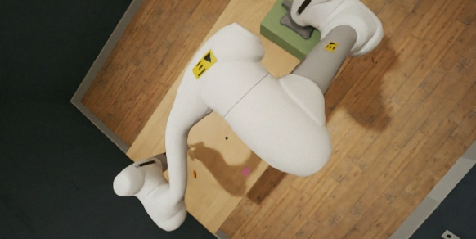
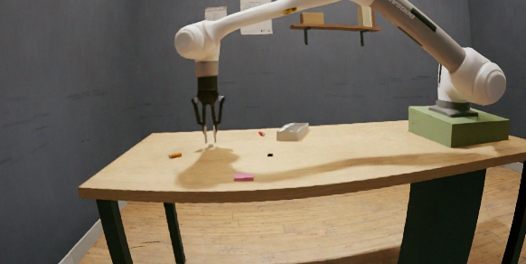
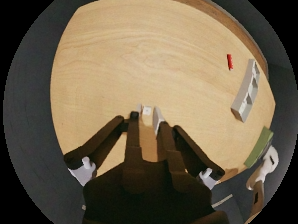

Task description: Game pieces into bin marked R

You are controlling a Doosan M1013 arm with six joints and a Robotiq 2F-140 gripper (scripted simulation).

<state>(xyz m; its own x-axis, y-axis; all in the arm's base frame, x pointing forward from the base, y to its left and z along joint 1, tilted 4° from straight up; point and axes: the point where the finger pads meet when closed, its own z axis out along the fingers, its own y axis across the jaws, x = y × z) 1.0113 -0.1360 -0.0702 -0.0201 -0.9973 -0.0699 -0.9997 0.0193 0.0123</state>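
My gripper (image 2: 210,140) (image 3: 147,111) hangs upright just above the left part of the table, fingers a narrow gap apart and holding nothing. A small white piece (image 3: 147,112) (image 2: 211,146) lies on the table right below the fingertips, seen in the gap between them. A grey bin (image 2: 293,131) (image 3: 246,88) stands flat at the back middle; I cannot read its mark. A red piece (image 2: 261,133) (image 3: 229,60) lies left of the bin. An orange piece (image 2: 175,155) (image 1: 195,173), a tiny black piece (image 2: 270,154) (image 1: 226,137) and a pink block (image 2: 243,176) (image 1: 246,171) lie nearer the front.
The arm's green base block (image 2: 456,126) (image 1: 282,28) stands at the table's right end. In the top view the arm covers much of the table, the bin and my gripper. The table's left edge (image 2: 117,157) is close to the gripper.
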